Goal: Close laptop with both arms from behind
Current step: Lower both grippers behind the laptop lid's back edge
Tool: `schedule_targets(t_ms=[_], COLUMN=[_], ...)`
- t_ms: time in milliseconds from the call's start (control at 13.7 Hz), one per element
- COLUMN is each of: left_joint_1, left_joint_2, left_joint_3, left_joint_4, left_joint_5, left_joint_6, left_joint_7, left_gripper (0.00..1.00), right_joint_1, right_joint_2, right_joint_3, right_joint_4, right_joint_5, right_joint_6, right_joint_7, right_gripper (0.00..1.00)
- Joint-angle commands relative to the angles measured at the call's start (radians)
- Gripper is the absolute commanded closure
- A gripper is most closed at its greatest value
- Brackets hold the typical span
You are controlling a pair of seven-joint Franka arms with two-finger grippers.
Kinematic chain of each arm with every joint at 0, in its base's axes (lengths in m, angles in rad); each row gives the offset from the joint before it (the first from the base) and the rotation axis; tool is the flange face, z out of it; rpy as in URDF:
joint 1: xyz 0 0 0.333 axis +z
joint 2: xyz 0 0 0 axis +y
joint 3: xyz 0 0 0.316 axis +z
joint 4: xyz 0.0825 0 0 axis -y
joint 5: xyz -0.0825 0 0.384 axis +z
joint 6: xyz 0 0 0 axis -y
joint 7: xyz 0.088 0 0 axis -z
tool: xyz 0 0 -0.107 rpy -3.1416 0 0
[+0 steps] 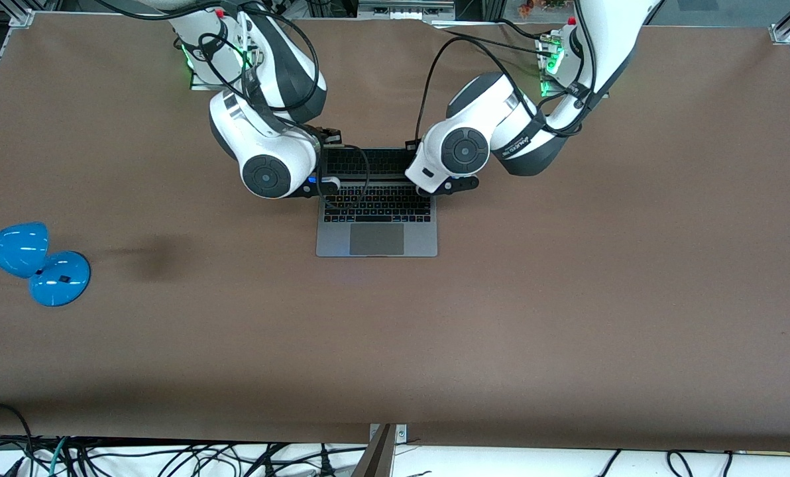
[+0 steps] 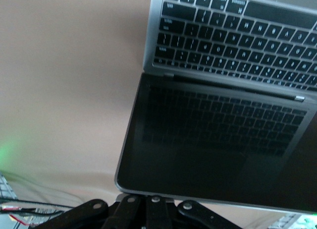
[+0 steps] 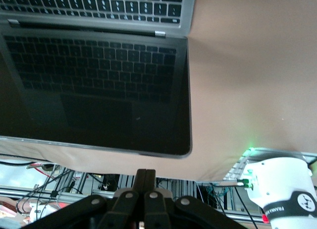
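At the lid's top edge, only the left of the two shut end effectors is pressed, the right (image 3: 144, 199) still just short of it; the stiff, fragile MacBook (image 1: 376, 228) should be pushed evenly.

Brown worktop (image 1: 567, 318) in a cabled lab bay.
A blue desk lamp (image 1: 30, 262) lies on the worktop toward the right arm's end, a soft dark shadow (image 1: 153, 255) beside it; black cables (image 1: 169, 457) tangle along a white ledge under the near edge, and aluminium framing (image 1: 789, 23) marks the corners.
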State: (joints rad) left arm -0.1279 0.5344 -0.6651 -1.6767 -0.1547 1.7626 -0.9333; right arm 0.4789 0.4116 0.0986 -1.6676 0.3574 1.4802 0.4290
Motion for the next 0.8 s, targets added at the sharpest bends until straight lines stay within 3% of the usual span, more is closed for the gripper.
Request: schedule_targets(t_ms=[0,728], left_joint_1=[-0.002,-0.004], left_joint_2=[0.041,0.099], left_joint_3=[0.009,0.035], left_joint_4=[0.006,0.046], left_joint_5=[0.049,0.084], left_joint_6=[0.023,0.032], left_joint_7=[0.018,0.018], left_gripper=[1.0,1.0], right_joint_1=[-0.003,-0.011], right_joint_2=[-0.002,0.007], right_joint_3=[0.0,-0.004], right_joint_4=[0.005,0.005], right_joint_5=[0.002,-0.043], right_joint_6=[0.04,0.178], right_joint_7=[-0.012,-0.027], right_gripper=[1.0,1.0])
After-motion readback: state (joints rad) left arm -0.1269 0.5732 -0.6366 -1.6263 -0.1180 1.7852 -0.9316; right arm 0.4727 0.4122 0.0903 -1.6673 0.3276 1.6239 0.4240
